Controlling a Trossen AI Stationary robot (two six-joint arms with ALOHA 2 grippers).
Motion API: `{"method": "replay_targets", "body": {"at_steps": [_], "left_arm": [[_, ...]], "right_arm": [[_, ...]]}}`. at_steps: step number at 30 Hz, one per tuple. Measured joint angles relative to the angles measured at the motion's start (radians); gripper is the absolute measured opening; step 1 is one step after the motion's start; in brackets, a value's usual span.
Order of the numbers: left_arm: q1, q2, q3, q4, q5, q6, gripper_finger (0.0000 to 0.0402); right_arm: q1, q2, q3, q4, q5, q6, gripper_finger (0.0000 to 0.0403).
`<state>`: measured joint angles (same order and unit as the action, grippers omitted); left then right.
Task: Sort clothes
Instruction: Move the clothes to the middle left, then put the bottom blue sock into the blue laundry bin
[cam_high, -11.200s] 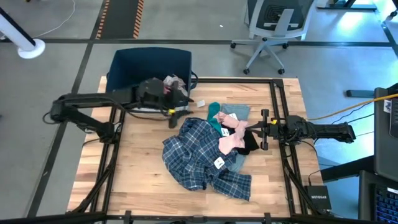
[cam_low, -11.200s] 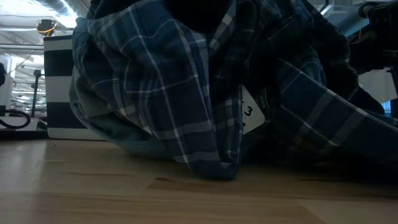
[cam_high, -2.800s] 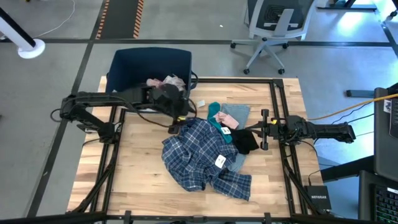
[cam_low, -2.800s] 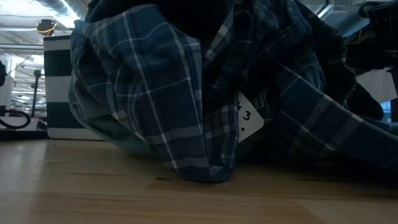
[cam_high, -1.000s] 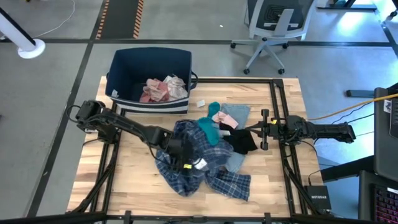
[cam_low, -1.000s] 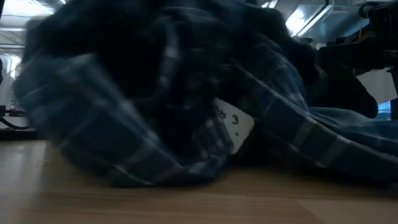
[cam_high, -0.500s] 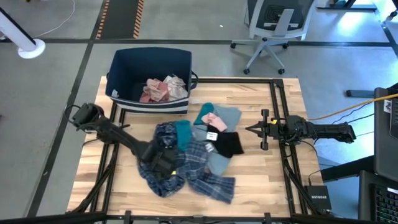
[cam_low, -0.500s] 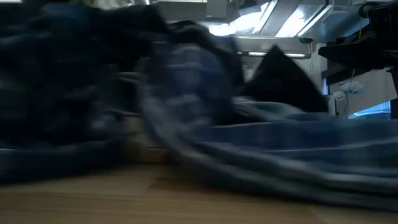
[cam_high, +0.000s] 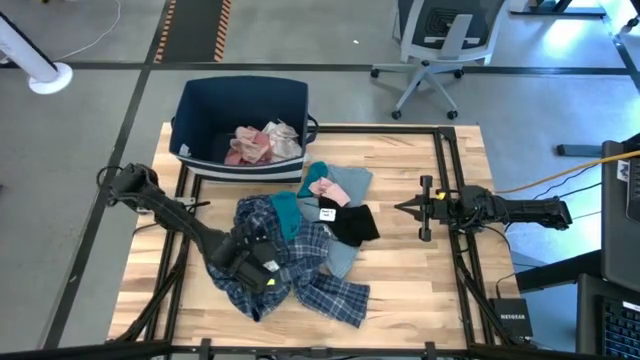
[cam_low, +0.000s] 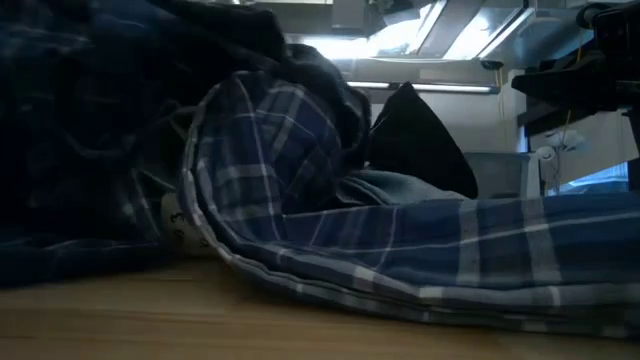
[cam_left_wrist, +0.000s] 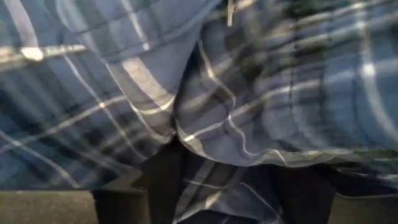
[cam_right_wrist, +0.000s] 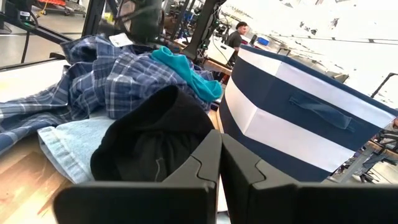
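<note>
- The left arm reaches from the left side of the desk (cam_high: 400, 300) toward the middle, bent at the elbow.
- The left end effector (cam_high: 252, 264) is low down, and its fingers are part open around the plaid shirt (cam_high: 300, 262).
- In the left wrist view, its two dark fingers (cam_left_wrist: 163, 180) have plaid cloth between them.
- The right arm reaches straight in over the right side of the desk.
- The right end effector (cam_high: 422, 208) points toward the middle, fingers pressed together, holding nothing.
</note>
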<state>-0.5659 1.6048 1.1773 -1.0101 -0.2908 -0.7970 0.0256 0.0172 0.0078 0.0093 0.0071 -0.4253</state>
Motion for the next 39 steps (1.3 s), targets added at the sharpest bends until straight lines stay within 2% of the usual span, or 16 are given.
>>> {"method": "replay_targets", "body": {"at_steps": [9, 18, 21, 27, 29, 33, 39], "left_arm": [[0.004, -0.099, 0.06, 0.003, -0.063, 0.09, 0.0219], [0.01, -0.197, 0.081, 0.014, -0.263, 0.105, 0.0219], [0.029, -0.216, 0.081, 0.043, -0.301, 0.113, 0.0219], [0.074, -0.221, 0.081, 0.173, -0.322, 0.243, 0.0219], [0.09, -0.221, 0.081, 0.188, -0.298, 0.259, 0.0219], [0.129, -0.221, 0.081, 0.135, -0.145, 0.221, 0.0219], [0.143, -0.222, 0.081, -0.106, 0.1, 0.021, 0.0219]], "right_arm": [[0.0, 0.0, 0.0, 0.0, 0.0, 0.0, 0.0017], [0.0, 0.0, 0.0, 0.0, 0.0, 0.0, 0.0017], [0.0, 0.0, 0.0, 0.0, 0.0, 0.0, 0.0017], [0.0, 0.0, 0.0, 0.0, 0.0, 0.0, 0.0017], [0.0, 0.0, 0.0, 0.0, 0.0, 0.0, 0.0017], [0.0, 0.0, 0.0, 0.0, 0.0, 0.0, 0.0017], [0.0, 0.0, 0.0, 0.0, 0.0, 0.0, 0.0017]]}}
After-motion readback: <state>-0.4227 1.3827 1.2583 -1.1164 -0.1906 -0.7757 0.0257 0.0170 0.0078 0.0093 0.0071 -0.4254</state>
